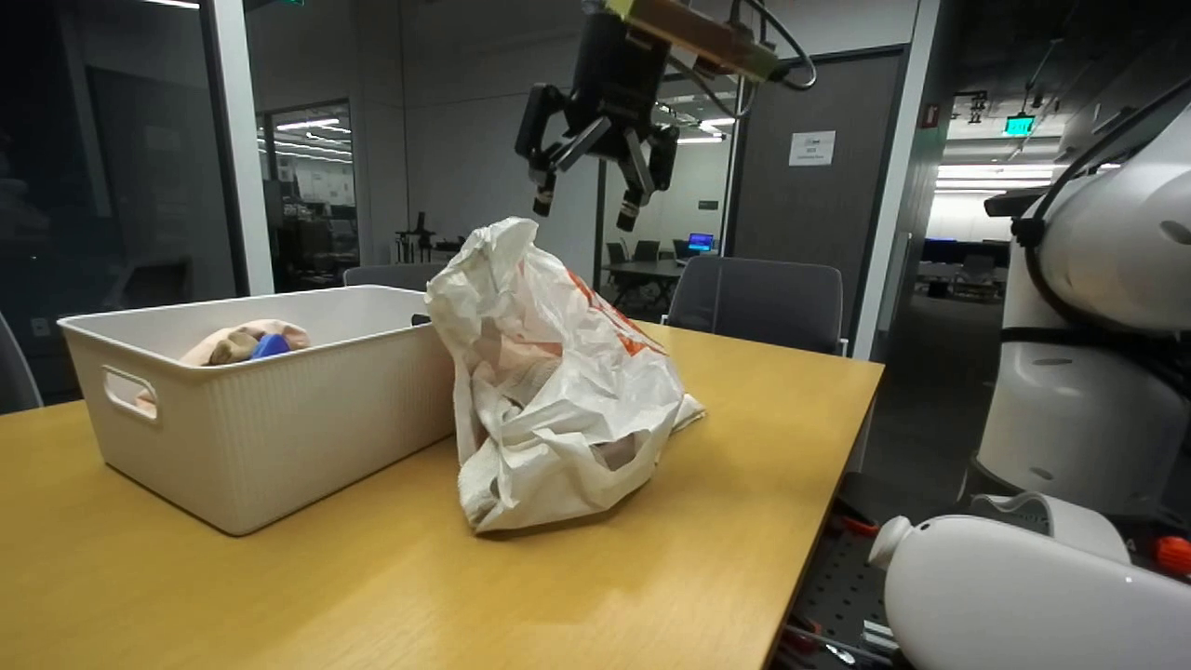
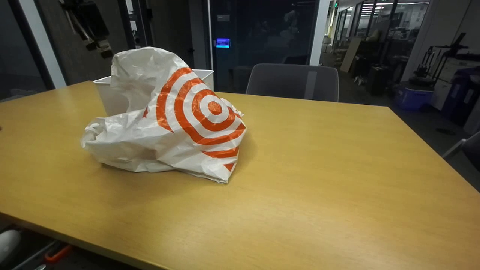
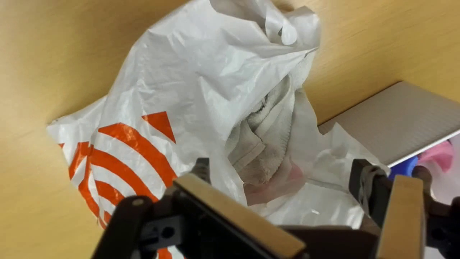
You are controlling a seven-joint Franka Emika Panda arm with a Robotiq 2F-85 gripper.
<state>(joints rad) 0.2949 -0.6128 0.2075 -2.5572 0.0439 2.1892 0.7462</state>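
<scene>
Below the spread, empty, black two-fingered claw (image 1: 585,208) lies a broad yellow wooden table (image 1: 744,447). Lower, to one side: a rectangular off-white plastic bin (image 1: 321,437); nearest beneath the claw, a crumpled orange-ringed white plastic bag (image 1: 595,381) holding pale cloth (image 3: 275,151).

I'm working in an office meeting room.
In an exterior view, an exit sign (image 1: 1019,125) is glowing at two o'clock, an interior window (image 1: 312,191) is showing at ten, a chair (image 1: 758,300) standing near three.
</scene>
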